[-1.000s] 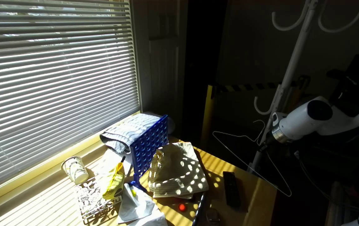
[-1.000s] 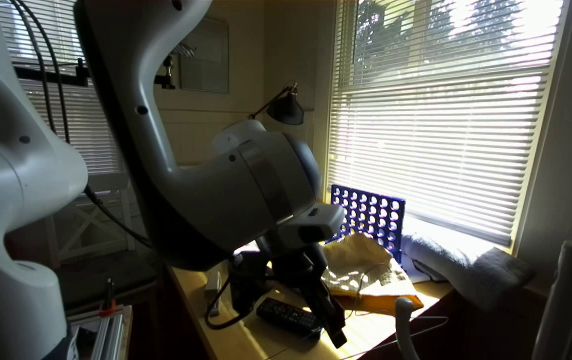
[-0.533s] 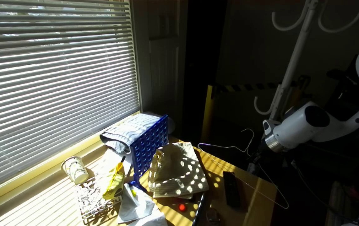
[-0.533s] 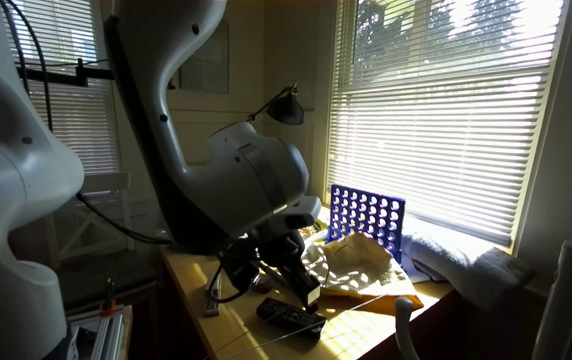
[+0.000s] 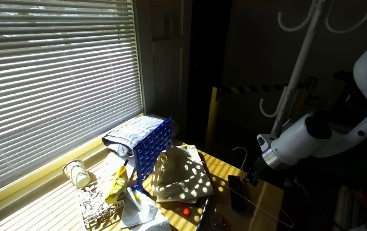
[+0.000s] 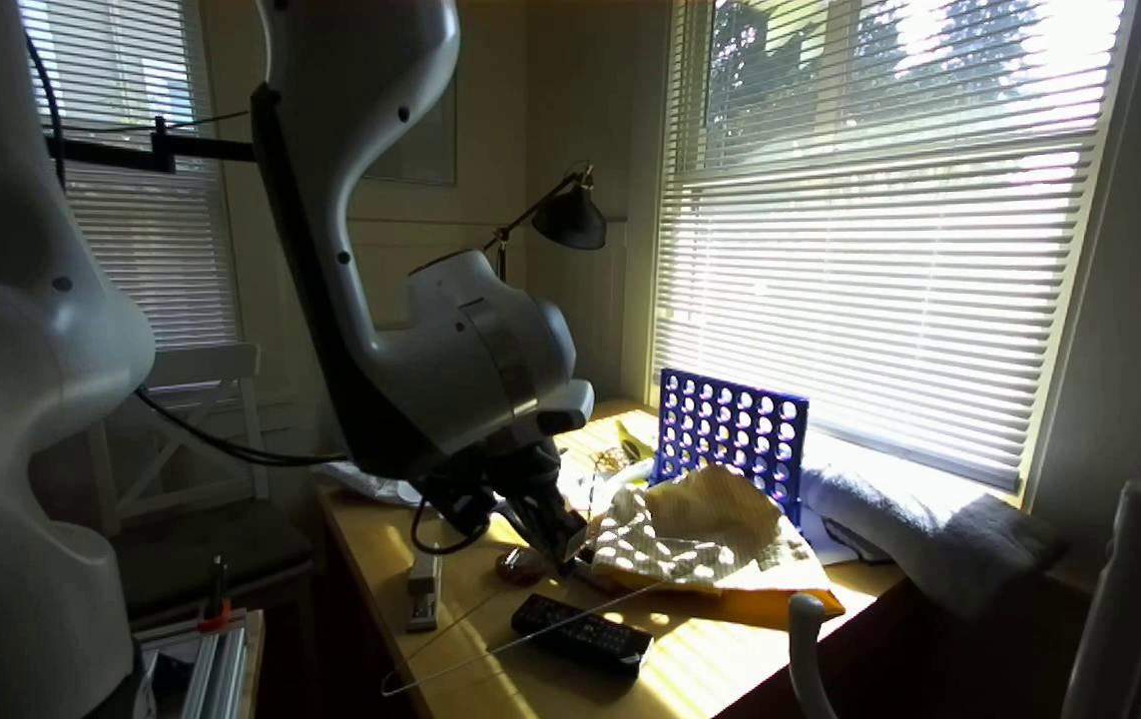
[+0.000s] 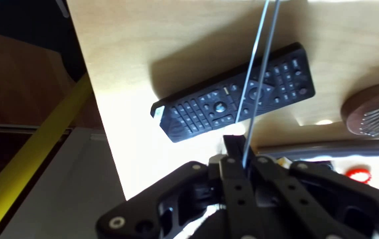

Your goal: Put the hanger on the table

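Hanger [image 7: 260,83]: thin pale wire, with a curved hook [image 5: 247,156] on the far side and a tight bent corner at the near right in an exterior view; it is held over the right part of the table [image 5: 268,195], and I cannot tell whether any of it touches the wood.
Gripper [image 7: 242,149]: jaws together, clamped on the hanger wire, aimed down at the table.
Remote [image 7: 209,106]: black, lying buttons up under the hanger; in the wrist view 2 lengths of wire cross over it.
Cloth [image 5: 183,179]: pale, spotted with sun, left of the remote, filling much of the tabletop by the hanger's left end.
Thumb piano [image 7: 365,99]: small and brown with metal tines, on the near side of the remote.
Bar [image 5: 204,208]: dark, lying between the remote and a red round piece [image 5: 186,211].
Blue rack [image 5: 151,154]: upright, full of round holes, just left of the cloth.
Towel [image 5: 135,130]: folded, left of the rack, by the window blind [image 5: 58,80].
Near left: tilted paper cup [image 5: 76,173], wire basket [image 5: 88,211], yellow packet [image 5: 118,189], plastic bags [image 5: 141,211].
Coat stand [image 5: 301,57]: white pole with hooks, far right.
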Controlling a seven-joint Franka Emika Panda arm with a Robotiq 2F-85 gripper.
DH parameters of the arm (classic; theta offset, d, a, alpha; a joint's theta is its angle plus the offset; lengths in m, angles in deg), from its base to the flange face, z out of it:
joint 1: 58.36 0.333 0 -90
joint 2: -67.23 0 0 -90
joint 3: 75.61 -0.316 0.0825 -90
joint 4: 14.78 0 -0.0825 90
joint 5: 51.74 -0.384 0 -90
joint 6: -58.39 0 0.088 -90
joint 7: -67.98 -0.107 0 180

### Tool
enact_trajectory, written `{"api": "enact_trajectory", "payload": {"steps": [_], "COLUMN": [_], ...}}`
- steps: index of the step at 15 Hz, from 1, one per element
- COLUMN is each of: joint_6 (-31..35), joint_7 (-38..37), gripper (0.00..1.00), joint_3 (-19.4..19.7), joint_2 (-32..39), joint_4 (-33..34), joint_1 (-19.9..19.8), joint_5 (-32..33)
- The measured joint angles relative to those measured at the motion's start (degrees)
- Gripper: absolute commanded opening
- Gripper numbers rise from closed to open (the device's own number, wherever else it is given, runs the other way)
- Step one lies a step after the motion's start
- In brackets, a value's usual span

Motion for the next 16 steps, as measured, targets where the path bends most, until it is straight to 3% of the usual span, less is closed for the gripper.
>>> {"api": "enact_trajectory", "payload": {"steps": [8, 15, 16], "joint_6": [-0.02, -1.23, -1.53], "joint_7": [7.67, 10.3, 10.63], "gripper": [0.01, 0.01, 0.27], "joint_3": [-5.24, -6.52, -6.53], "joint_2": [-0.02, 1.32, 1.87], "joint_4": [2.31, 8.41, 9.23], "joint_1": [4.13, 4.75, 4.75], "joint_5": [-16.79, -25.54, -26.39]}}
